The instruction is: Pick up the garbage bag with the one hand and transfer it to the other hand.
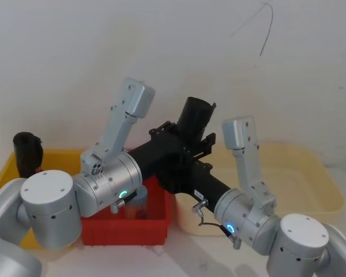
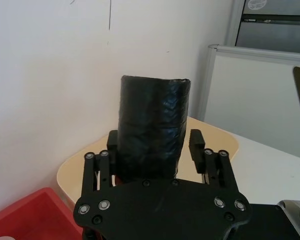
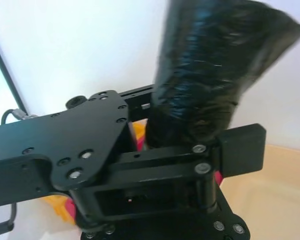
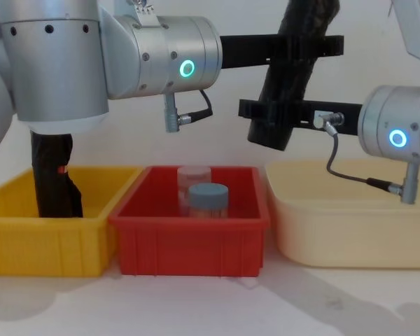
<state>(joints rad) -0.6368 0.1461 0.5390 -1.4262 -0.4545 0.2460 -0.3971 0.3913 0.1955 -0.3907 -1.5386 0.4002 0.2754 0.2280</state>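
The left gripper (image 2: 154, 135), on the green-lit arm, is shown reaching in from the left around the upper part of the garbage bag (image 4: 290, 77). Its fingers are spread slightly wider than the roll, so that one pad (image 2: 196, 142) is seen just off the plastic while the other lies against it. The right gripper (image 4: 262, 108), on the blue-lit arm, is positioned lower down from the right and is closed on the roll's lower part, with one finger (image 3: 242, 150) pressed to its side. The bag is held in the air, tilted with its top toward the right, above the junction of the red bin (image 4: 189, 241) and the beige tub (image 4: 350, 231), clear of both. A blue-capped jar (image 4: 208, 199) is seen in the red bin. A second black roll (image 4: 52, 175), marked in red, is seen upright in the yellow bin (image 4: 28, 238) at the left.
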